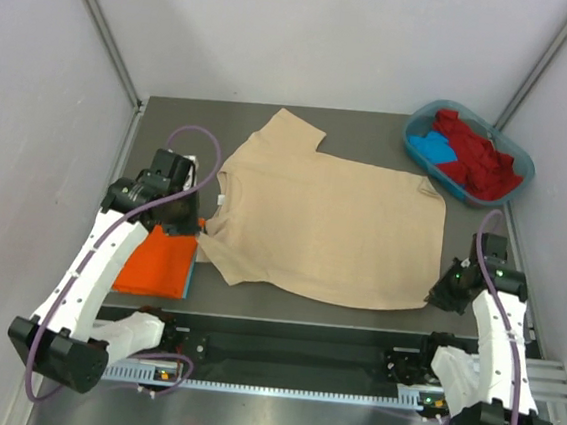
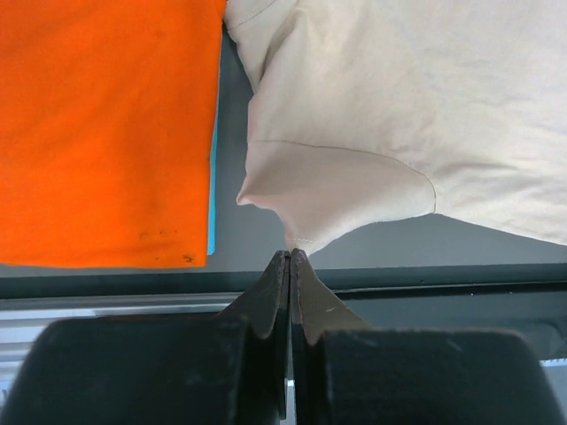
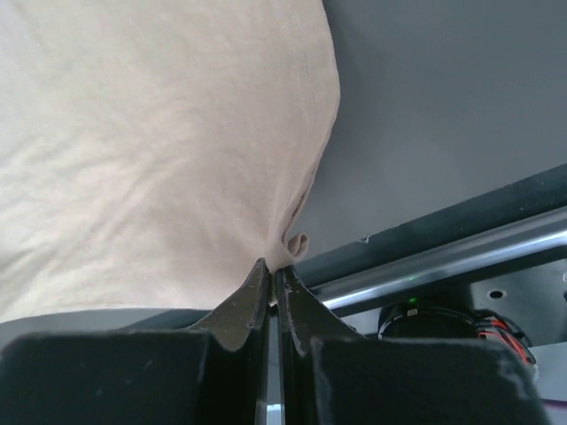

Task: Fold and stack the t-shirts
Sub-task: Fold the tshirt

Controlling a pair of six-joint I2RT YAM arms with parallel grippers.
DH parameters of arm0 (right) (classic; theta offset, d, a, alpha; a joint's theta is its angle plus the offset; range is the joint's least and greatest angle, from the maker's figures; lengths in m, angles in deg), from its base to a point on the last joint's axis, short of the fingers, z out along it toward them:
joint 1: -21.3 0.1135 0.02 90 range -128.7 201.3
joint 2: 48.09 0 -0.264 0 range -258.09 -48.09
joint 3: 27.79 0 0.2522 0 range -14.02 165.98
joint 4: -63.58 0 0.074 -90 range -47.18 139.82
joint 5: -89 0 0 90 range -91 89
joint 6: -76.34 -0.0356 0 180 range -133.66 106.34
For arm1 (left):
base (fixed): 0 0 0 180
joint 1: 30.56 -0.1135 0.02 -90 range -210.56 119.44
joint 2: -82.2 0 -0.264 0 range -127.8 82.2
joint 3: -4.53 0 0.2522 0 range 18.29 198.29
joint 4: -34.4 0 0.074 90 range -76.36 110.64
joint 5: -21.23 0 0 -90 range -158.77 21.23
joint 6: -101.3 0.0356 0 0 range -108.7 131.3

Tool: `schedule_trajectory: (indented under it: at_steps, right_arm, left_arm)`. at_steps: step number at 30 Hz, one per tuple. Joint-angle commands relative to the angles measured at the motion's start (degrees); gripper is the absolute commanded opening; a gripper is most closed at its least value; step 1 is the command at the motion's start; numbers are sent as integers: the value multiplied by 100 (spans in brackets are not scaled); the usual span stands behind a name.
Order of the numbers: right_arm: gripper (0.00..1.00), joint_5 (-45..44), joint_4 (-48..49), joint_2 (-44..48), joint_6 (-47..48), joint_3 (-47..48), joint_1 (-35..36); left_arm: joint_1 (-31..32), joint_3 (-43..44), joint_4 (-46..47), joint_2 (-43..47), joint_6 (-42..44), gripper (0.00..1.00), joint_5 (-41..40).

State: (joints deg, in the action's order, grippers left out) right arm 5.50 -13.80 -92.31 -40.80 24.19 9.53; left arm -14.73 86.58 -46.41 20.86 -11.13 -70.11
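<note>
We pinched the beige shirt (image 1: 332, 227), left gripper (image 2: 291, 257) at eight o'clock, right gripper (image 3: 273, 268) at four, for folding.

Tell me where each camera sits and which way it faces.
Top: fixed above, behind the arms, looking down on the table; left arm and right arm show.
Left wrist: on the left arm, facing along the left hand, shut on the beige t-shirt's sleeve.
Right wrist: on the right arm, facing along the right hand, shut on the beige t-shirt's edge.
Shared: all see the beige t-shirt; top and left wrist also the orange t-shirt.
</note>
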Motion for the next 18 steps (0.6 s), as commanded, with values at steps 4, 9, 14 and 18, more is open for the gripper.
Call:
schedule_trajectory:
  at_steps: [4,9,14,18]
  right_arm:
    - [0,-360,753,-910,-46,378,17]
    - [0,-615,1105,-1570,-73,766,17]
    - [0,-949,1500,-2221,-116,1056,17]
    - [0,-923,1773,-2774,-117,1205,17]
  left_arm:
    - [-19,439,718,-439,-33,0,-182]
    - [-19,676,1158,-993,-15,0,-129]
    - [-19,1106,1781,-1766,73,0,-208]
    - [-19,1651,1967,-2539,108,0,-200]
